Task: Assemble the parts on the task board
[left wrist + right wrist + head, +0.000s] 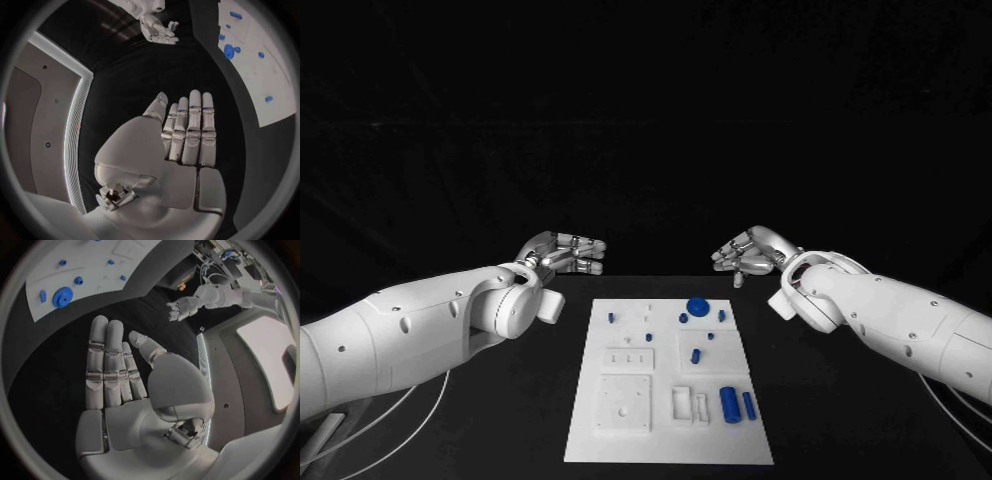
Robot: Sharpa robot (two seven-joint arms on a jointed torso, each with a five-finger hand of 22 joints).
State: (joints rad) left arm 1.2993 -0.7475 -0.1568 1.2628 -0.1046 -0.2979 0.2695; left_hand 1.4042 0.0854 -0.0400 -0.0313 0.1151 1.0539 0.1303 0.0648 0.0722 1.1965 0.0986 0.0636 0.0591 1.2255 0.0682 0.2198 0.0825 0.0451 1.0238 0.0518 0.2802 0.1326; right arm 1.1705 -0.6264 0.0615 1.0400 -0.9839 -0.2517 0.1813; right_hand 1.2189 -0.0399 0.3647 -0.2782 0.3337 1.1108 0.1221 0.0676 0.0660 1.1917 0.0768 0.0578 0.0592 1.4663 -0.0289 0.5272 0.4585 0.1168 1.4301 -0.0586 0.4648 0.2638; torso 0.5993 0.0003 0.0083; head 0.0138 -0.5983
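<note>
No readable text, labels or numbers.

head cam looks down at task board (671,385) from above; wrist cams sit close behind each robot hand, sharing board's far end.

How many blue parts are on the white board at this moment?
About 9, smaller ones may be missed: round blue gear at the far edge, six small blue pieces near it, and two blue cylinders at the near right of the white task board.
</note>
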